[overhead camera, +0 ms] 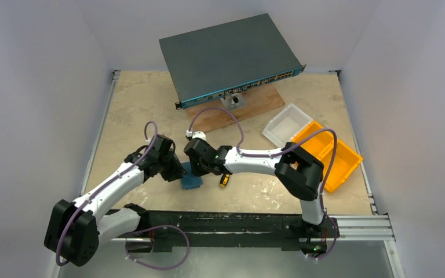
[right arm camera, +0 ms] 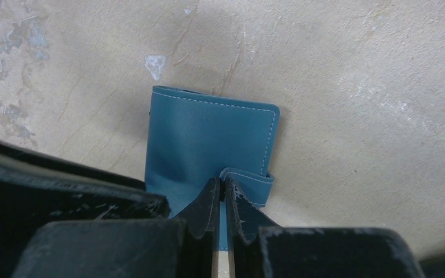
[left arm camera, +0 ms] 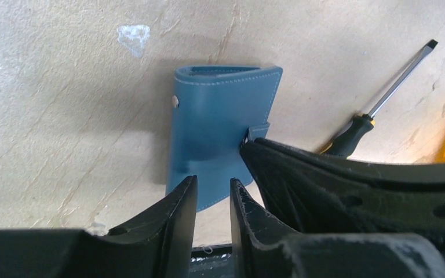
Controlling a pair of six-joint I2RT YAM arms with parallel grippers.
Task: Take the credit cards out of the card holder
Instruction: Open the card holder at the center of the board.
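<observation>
A: Card holder (overhead camera: pixel 191 181) lies closed and flat on the table (overhead camera: pixel 139 104), just left of centre. Looks thin, soft and light; likely to slide.
B: Right gripper (right arm camera: pixel 221 188) pressed together, nipping the clasp tab (right arm camera: pixel 249 176). Left gripper (left arm camera: pixel 211 188) shows a narrow gap over the bottom edge; grip unclear. Pin it there.

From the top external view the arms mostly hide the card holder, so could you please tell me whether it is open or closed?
Observer: The card holder lies closed on the table, cover up, with no cards showing.
Operator: Thank you. Where do the right jaws stand?
Observer: The right gripper has its jaws shut on the strap at the holder's edge.
</observation>
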